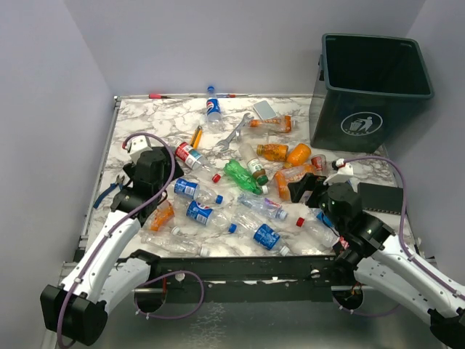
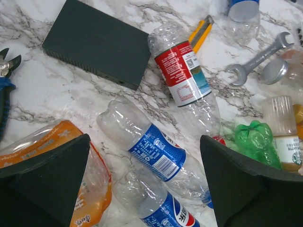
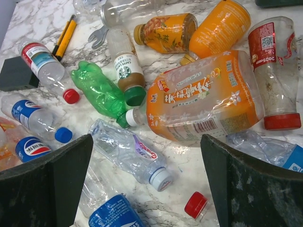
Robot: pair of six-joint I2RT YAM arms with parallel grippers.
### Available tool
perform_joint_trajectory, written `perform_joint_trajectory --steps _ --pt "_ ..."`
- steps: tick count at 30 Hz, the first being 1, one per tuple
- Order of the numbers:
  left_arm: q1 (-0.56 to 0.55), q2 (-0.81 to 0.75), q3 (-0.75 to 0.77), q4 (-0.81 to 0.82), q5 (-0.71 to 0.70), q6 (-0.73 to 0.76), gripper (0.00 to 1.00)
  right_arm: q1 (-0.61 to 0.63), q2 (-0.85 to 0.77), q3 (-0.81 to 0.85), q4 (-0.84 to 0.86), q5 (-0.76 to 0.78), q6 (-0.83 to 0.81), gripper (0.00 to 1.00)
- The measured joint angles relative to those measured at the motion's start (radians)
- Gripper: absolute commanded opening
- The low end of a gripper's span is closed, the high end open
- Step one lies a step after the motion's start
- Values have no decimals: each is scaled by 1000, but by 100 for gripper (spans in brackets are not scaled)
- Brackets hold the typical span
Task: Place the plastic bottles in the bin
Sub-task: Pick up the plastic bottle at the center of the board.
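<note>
Near the table's (image 1: 145,120) left edge the left jaws hang spread wide, gripping nothing, over a blue-labelled bottle (image 2: 154,151); the plastic bottles (image 1: 243,177) (clear, green and orange) lie scattered across the middle; toward the near right corner the right jaws gape empty above an orange-labelled bottle (image 3: 203,101); the bin (image 1: 363,123) stands at the far right corner.

Blue-labelled bottle (image 2: 156,158) flat on marble table (image 2: 61,90) between wide-spread end effector (image 2: 144,138), red-labelled bottle (image 2: 182,71) beyond
</note>
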Motion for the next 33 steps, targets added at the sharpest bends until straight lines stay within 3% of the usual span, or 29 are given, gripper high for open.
perform_joint_trajectory --steps 13,18,26,33 --pt "-13 -34 -30 105 290 130 99 0 196 103 -40 -93 -31 91" --pt "-23 -49 -30 122 328 138 99 24 277 103 -49 -142 -30 90" --pt "-25 -70 -44 148 357 145 99 163 436 103 -50 -134 -13 88" --pt "-26 -64 -48 160 392 146 99 164 509 103 -50 -146 -12 87"
